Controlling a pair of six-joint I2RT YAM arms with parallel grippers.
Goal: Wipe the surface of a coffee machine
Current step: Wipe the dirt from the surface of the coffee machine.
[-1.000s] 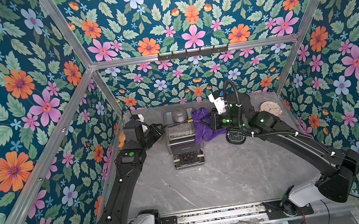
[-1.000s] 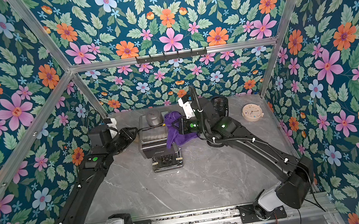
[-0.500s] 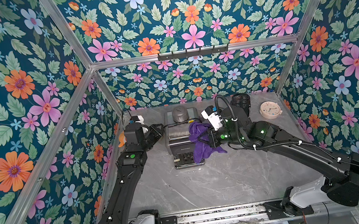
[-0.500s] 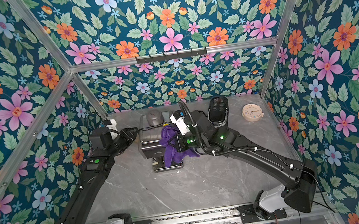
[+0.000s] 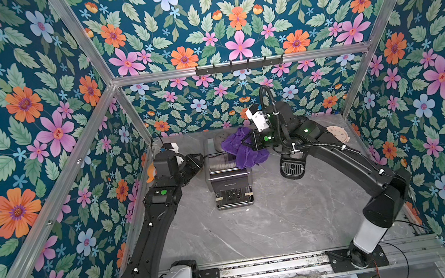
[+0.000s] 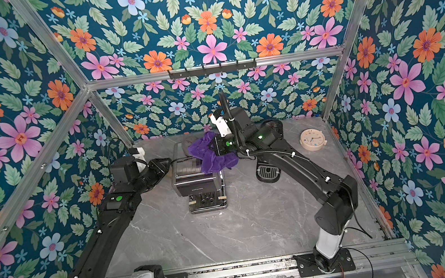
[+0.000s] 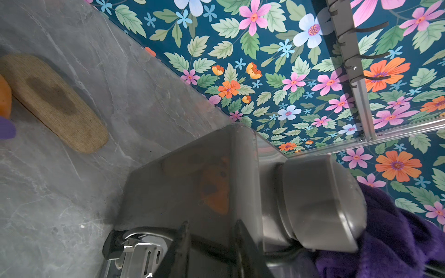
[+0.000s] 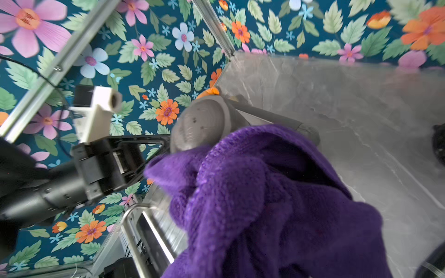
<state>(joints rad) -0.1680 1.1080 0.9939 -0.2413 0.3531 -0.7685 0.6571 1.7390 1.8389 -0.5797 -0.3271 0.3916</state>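
Observation:
The steel coffee machine stands at the back middle of the grey table. A purple cloth lies bunched over its top rear right, and my right gripper is shut on it. In the right wrist view the cloth hides the fingers and covers part of the machine's ribbed top. My left gripper is at the machine's left side. In the left wrist view its fingers are part open beside the machine and hold nothing.
A round beige clock lies at the back right. A black round-ended part sits under the right arm. A tan oval mat lies left of the machine. Flowered walls close in three sides, with a hook rail on the back wall.
My right gripper dragged the cloth forward over the machine's top, then back toward its rear. The left arm has stayed put.

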